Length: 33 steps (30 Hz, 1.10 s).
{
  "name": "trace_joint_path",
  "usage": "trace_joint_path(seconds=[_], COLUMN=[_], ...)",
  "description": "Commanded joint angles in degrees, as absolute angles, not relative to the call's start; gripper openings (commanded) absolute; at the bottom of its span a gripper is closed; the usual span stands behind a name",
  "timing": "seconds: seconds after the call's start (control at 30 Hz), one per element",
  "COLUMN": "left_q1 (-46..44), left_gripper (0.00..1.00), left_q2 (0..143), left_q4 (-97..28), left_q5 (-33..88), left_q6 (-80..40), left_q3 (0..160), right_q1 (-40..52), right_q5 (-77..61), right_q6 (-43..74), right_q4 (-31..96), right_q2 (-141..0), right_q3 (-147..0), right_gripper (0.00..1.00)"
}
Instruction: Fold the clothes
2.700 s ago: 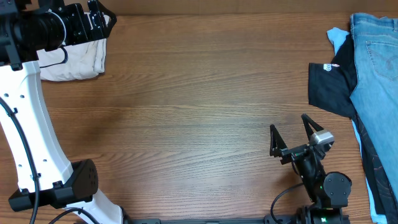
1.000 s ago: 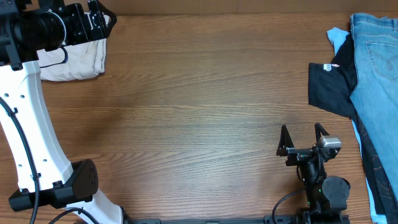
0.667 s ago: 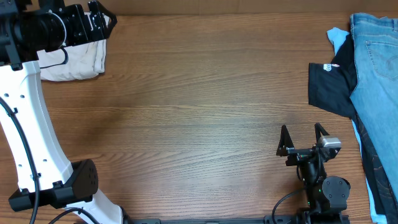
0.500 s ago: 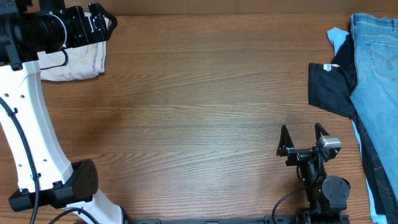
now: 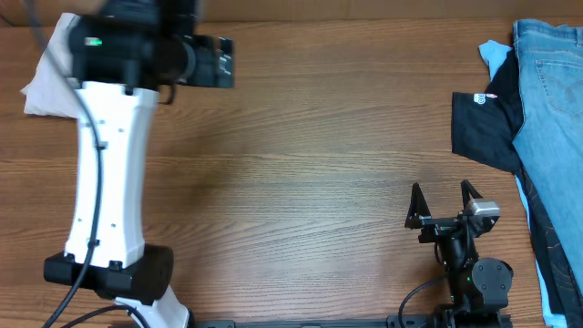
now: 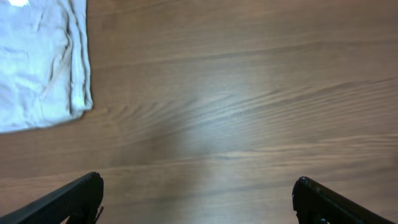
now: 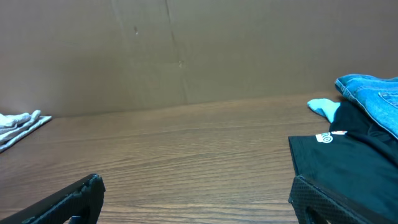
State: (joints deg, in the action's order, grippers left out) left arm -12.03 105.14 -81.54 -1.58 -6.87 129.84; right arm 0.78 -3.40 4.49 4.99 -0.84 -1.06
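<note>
Nearest, the right fingers [image 5: 416,206], thin black prongs, stand spread wide and empty. The surface [image 5: 310,164] is warm brown wood-grain, backed by a plain brown wall [image 7: 186,50]. To the right lie a black shirt [image 5: 487,123] and stiff blue jeans [image 5: 551,91]. At the far left corner the clothes [image 5: 44,84], soft pale beige cloth, lie in a flat layered bundle. The left fingers [image 6: 68,199], gaping and empty, have swung off them toward the middle.

matt wood-grain table [image 5: 301,137], soft cloth garment [image 6: 37,62]
</note>
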Motion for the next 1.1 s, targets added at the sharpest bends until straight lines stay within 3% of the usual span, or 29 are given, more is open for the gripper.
trace_joint_path(seconds=[0.0, 0.4, 0.67, 1.07], left_q1=[-12.4, -7.7, -1.2, 3.1], left_gripper=[1.0, 1.0, 1.0, 1.0], left_q2=[98.7, 75.5, 55.8, 33.0], left_q4=[-77.1, -47.1, -19.0, 11.4], left_q5=[-9.3, -4.8, -3.3, -3.7], left_q6=[-7.5, -5.3, -5.8, -3.7], left_q3=[121.8, 73.4, 38.9, 10.0], right_q1=[0.7, 0.7, 0.7, 0.7], right_q5=[-2.8, -2.8, -2.8, -2.8], right_q6=[4.9, 4.9, 4.9, 4.9], right_q4=[4.7, 4.7, 4.7, 4.7], right_q2=[-0.2, -0.2, -0.2, -0.2], right_q3=[-0.5, -0.5, -0.5, -0.5], right_gripper=[1.0, 1.0, 1.0, 1.0])
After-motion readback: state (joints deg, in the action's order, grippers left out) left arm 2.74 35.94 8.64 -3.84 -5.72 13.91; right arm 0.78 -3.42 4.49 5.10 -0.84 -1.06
